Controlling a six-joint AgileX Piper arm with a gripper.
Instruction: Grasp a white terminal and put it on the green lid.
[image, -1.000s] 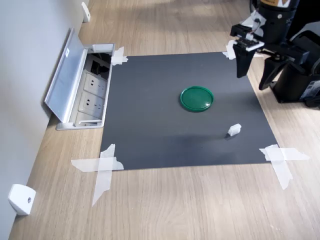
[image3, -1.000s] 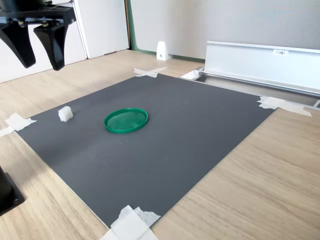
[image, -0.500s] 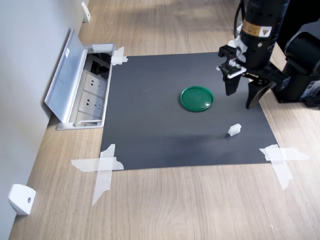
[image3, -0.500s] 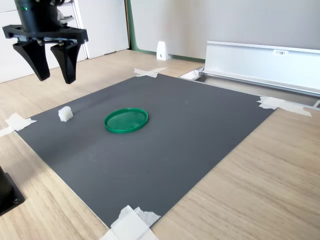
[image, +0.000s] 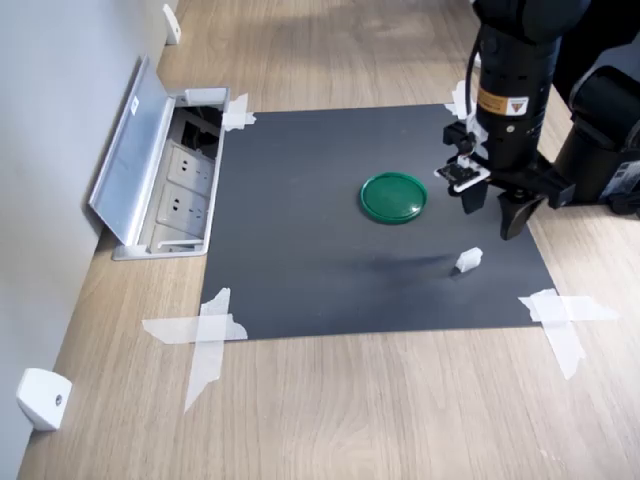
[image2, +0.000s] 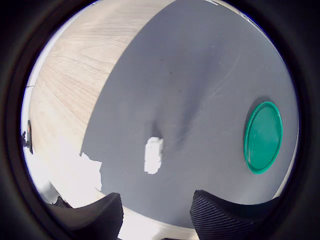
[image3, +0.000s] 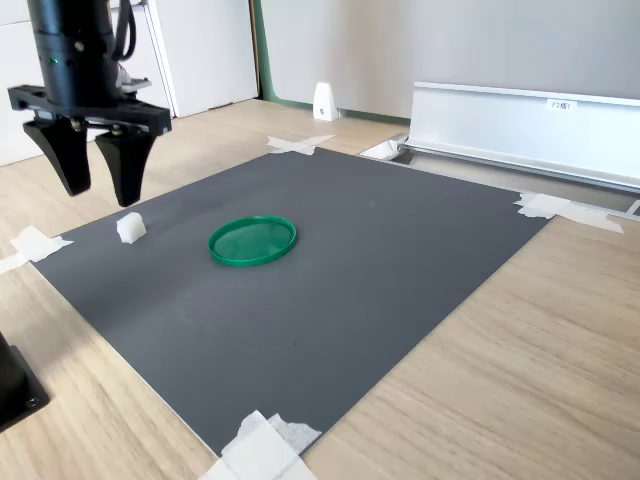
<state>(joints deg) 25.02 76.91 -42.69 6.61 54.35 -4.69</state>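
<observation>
In the first exterior view we see, at the far left, a small white wedge-shaped plastic block (image: 43, 398) by the wall, then an open metal floor socket box (image: 165, 175) with its lid tilted up. Next comes the dark grey mat (image: 300, 230) taped to the wooden floor (image: 350, 410) with white tape strips (image: 205, 335). On the mat lies the flat round dark-green plastic lid (image: 394, 197), and to its right the tiny white blocky plastic terminal (image: 468, 260) rests on the mat, apart from the lid. Our black gripper (image: 492, 205) hangs above the mat to the right of the lid, a little beyond the terminal, its jaws spread apart and holding nothing. The wrist view shows the terminal (image2: 153, 155) ahead of the ribbed fingertips (image2: 225, 215).
</observation>
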